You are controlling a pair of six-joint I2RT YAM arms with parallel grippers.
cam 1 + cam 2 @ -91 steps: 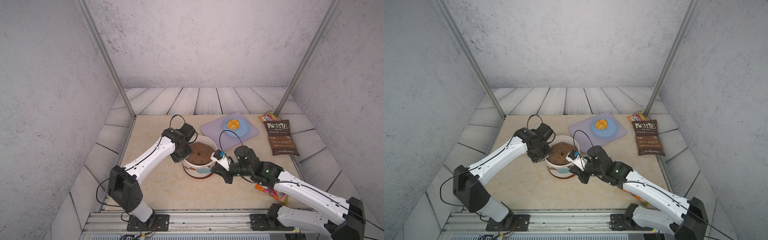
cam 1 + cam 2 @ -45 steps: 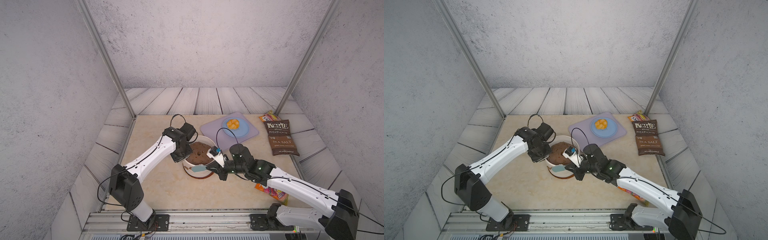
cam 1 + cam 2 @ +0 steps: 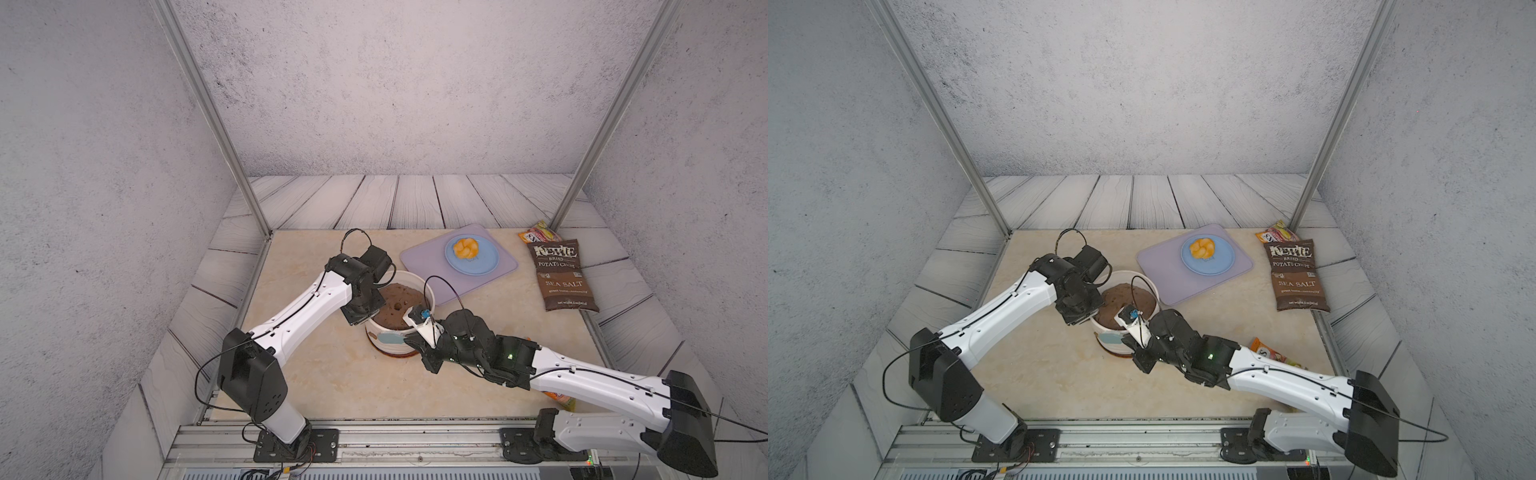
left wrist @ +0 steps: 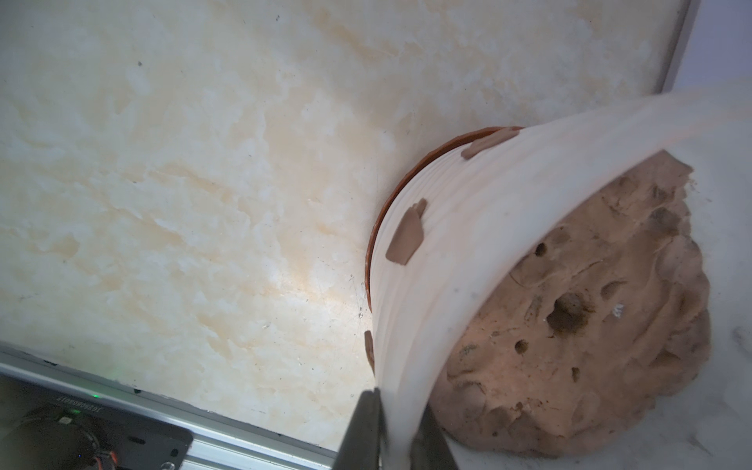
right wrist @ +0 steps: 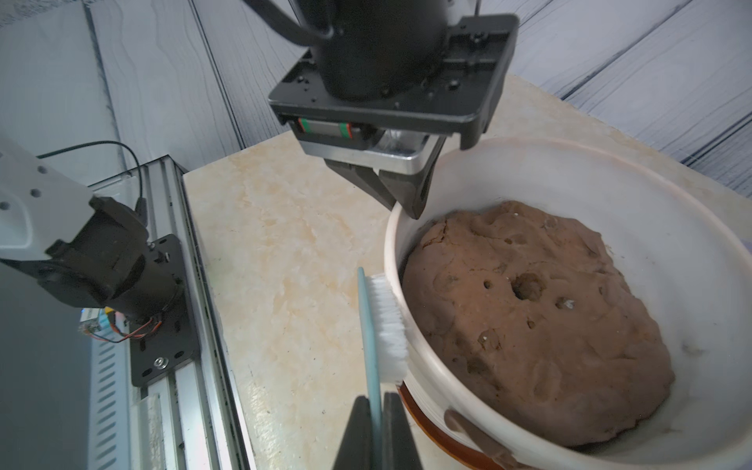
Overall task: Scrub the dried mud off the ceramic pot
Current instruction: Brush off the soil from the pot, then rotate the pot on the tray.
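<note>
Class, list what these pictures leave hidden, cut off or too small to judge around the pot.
Right wrist view: the brush handle, hidden between the jaws and cut off by the edge.
Both top views: any dried mud on the far wall of the ceramic pot, hidden by the pot itself.
Both top views: the orange packet label, too small, partly under the right arm.

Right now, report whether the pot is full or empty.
Partly full: a soil mound sits in the ceramic pot, below its rim.

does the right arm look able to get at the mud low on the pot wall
Probably yes: its brush lies against the ceramic pot's wall, and dried mud sits nearby, lower on that side, with nothing between.
</note>
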